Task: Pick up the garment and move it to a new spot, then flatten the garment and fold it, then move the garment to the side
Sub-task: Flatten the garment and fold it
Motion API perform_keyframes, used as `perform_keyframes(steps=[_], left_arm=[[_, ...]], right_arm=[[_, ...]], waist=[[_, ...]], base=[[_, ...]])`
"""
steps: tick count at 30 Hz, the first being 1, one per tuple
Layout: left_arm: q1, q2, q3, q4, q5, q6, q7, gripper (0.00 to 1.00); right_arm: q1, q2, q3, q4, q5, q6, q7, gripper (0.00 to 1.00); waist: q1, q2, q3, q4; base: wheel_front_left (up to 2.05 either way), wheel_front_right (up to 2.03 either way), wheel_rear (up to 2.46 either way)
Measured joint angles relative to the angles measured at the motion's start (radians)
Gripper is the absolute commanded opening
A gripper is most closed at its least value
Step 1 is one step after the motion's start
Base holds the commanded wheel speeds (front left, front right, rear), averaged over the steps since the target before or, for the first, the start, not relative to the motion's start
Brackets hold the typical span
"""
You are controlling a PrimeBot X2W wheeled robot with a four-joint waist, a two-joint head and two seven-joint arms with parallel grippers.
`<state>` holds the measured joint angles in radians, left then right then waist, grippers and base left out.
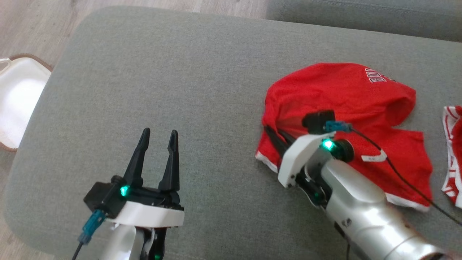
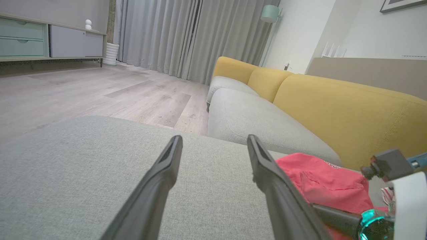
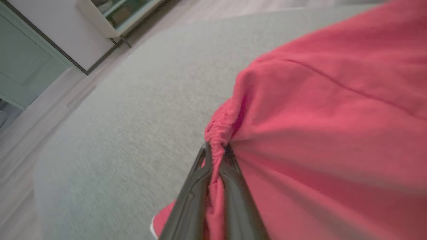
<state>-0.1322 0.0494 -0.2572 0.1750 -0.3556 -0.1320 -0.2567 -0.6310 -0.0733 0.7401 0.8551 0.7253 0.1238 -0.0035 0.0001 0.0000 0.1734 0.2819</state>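
Observation:
The garment [image 1: 346,97] is a red jersey with white trim and white lettering, lying crumpled on the right part of a grey cushion [image 1: 180,90]. My right gripper [image 1: 276,134] is shut on the garment's left edge; in the right wrist view the red cloth [image 3: 317,116] is bunched between the two dark fingers [image 3: 190,200]. Over the cushion's near left part my left gripper [image 1: 158,139] stands open and holds nothing. The left wrist view shows its fingers [image 2: 166,176] wide apart, with the garment [image 2: 320,183] off to their right.
A second red-and-white cloth [image 1: 454,151] lies at the cushion's right edge. A white bag [image 1: 18,101] sits on the floor past the left edge. A yellow-backed sofa [image 2: 333,110] stands behind the cushion. A black cable [image 1: 404,177] trails from my right wrist over the garment.

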Motion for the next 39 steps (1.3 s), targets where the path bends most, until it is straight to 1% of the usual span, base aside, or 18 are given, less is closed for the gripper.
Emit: perform_keyframes(steps=[5, 8, 9, 10, 11, 15, 19, 23, 29, 32, 34, 36, 39], left_arm=[[-0.009, 0.000, -0.003, 0.001, 0.000, 0.000, 0.000, 1.00], [-0.009, 0.000, -0.005, 0.002, 0.000, 0.000, 0.000, 1.00], [-0.009, -0.001, -0.006, 0.003, 0.000, 0.000, 0.000, 1.00], [-0.009, -0.001, -0.006, 0.004, -0.001, 0.000, 0.000, 1.00], [-0.009, -0.001, -0.007, 0.004, -0.006, 0.000, 0.000, 1.00], [-0.009, -0.001, -0.004, 0.006, -0.007, 0.000, 0.000, 1.00], [-0.009, -0.001, 0.012, 0.007, -0.007, 0.000, 0.000, 1.00], [-0.007, -0.001, 0.040, 0.005, -0.005, 0.000, 0.000, 1.00], [0.000, -0.001, 0.069, 0.002, 0.008, 0.000, 0.000, 1.00], [0.019, -0.001, 0.089, -0.005, 0.021, 0.000, 0.000, 1.00], [0.036, -0.001, 0.102, -0.012, 0.023, 0.000, 0.000, 1.00], [0.051, -0.001, 0.113, -0.017, 0.029, 0.000, 0.000, 1.00], [0.060, -0.001, 0.125, -0.017, 0.039, 0.000, 0.000, 1.00]], right_arm=[[-0.076, 0.000, 0.070, -0.007, 0.056, 0.000, -0.043, 0.00], [-0.097, 0.000, 0.094, -0.003, 0.078, 0.000, -0.052, 0.00], [-0.103, 0.000, 0.104, 0.001, 0.088, 0.000, -0.052, 0.11], [-0.108, 0.000, 0.119, 0.010, 0.093, 0.000, -0.053, 0.89], [-0.113, 0.000, 0.132, 0.022, 0.094, 0.000, -0.056, 1.00], [-0.119, 0.002, 0.174, 0.051, 0.114, 0.000, -0.058, 1.00], [-0.120, 0.003, 0.195, 0.096, 0.104, 0.000, -0.039, 1.00], [-0.124, 0.004, 0.169, 0.133, 0.063, 0.000, -0.080, 1.00], [-0.124, 0.004, 0.077, 0.206, -0.004, 0.000, -0.199, 1.00], [-0.120, 0.005, -0.002, 0.243, -0.066, 0.000, -0.239, 1.00], [-0.108, 0.005, -0.086, 0.246, -0.110, 0.000, -0.244, 1.00], [-0.078, 0.001, -0.203, 0.180, -0.191, 0.000, -0.244, 1.00], [0.034, -0.001, -0.396, 0.013, -0.335, 0.000, -0.247, 1.00]], waist=[[0.0000, 0.0000, 0.003, 0.013], [0.0000, 0.0000, 0.004, 0.019], [0.0000, 0.0000, 0.005, 0.022], [0.0000, 0.0000, 0.005, 0.024], [0.0000, 0.0000, 0.006, 0.026], [-0.0001, 0.0000, 0.006, 0.026], [-0.0001, 0.0000, -0.003, 0.005], [-0.0001, 0.0000, -0.023, -0.038], [-0.0002, 0.0000, -0.063, -0.102], [-0.0002, 0.0000, -0.081, -0.140], [-0.0002, 0.0000, -0.091, -0.168], [-0.0001, 0.0000, -0.100, -0.198], [-0.0002, 0.0000, -0.111, -0.239]], base=[[0.00, 0.00, 0.00], [0.00, 0.00, 0.00], [0.00, 0.00, 0.00], [0.00, 0.00, 0.00], [0.00, 0.00, 0.00], [0.00, 0.00, 0.00], [0.00, 0.00, 0.00], [0.00, 0.00, 0.00], [0.00, 0.00, 0.00], [0.00, 0.00, 0.00], [0.00, 0.00, 0.00], [0.00, 0.00, 0.00], [0.00, 0.00, 0.00]])
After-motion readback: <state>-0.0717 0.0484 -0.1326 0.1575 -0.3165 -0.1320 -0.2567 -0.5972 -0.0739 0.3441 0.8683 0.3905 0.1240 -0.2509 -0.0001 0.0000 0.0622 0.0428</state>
